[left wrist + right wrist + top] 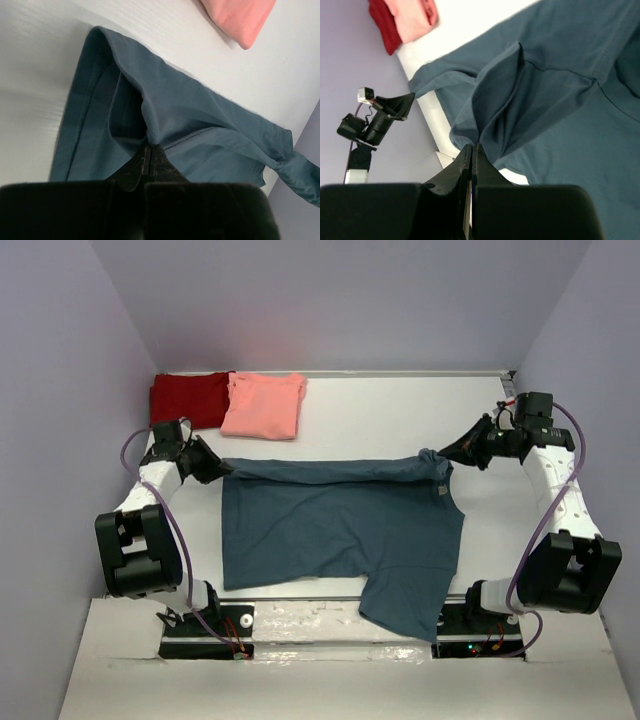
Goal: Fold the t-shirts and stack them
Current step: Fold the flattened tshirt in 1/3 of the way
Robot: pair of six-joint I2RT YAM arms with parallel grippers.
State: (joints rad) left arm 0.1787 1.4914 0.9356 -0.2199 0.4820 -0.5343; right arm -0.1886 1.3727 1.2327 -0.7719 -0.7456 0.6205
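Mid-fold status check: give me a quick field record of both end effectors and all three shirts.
left end effector: shut on teal t-shirt, far-left corner
right end effector: shut on teal t-shirt, far-right corner
teal t-shirt: far edge stretched between them, rest spread flat
red t-shirt: folded, far-left corner
pink t-shirt: folded, overlapping red one's right edge

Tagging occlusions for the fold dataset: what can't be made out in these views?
Top view: fingertips of the left gripper and right gripper are buried in the teal t-shirt; how much cloth is pinched is hidden.
Top view: red t-shirt is partly covered by the pink t-shirt; its full shape is hidden.
Top view: the collar label is too small to read.
Wrist views: frame edges cut off most of the teal t-shirt.
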